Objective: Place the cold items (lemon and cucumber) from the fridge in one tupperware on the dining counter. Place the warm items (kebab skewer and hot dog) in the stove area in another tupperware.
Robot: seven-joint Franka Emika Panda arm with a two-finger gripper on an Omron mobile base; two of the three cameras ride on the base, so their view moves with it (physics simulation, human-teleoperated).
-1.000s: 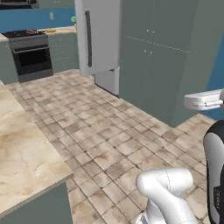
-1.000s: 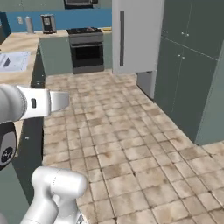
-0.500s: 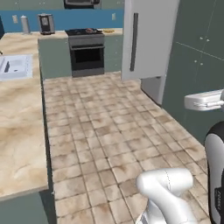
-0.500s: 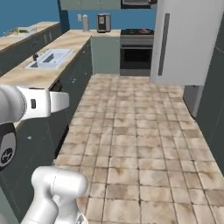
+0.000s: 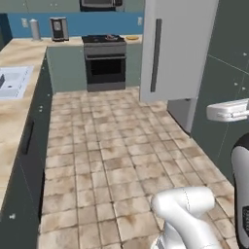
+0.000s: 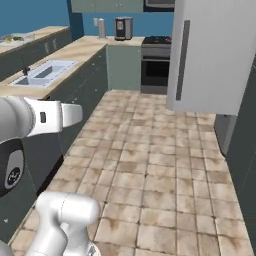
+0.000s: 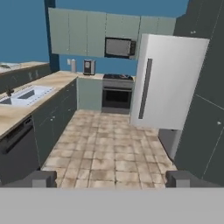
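White and open, the tall flat-fronted fridge (image 7: 168, 81) hides my lemon and cucumber; the black-doored stove (image 5: 105, 61) stands just beside it. My gripper (image 7: 111, 178), fingers spread wide, carries nothing. I judge that driving closer risks clipping the grey cabinets (image 6: 75, 95).

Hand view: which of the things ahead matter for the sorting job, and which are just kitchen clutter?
Job-related:
- tall white fridge with dark handle, door open
- black stove with oven
- gripper, open, empty

Just there:
- white sink in the beige counter
- microwave
- coffee machine
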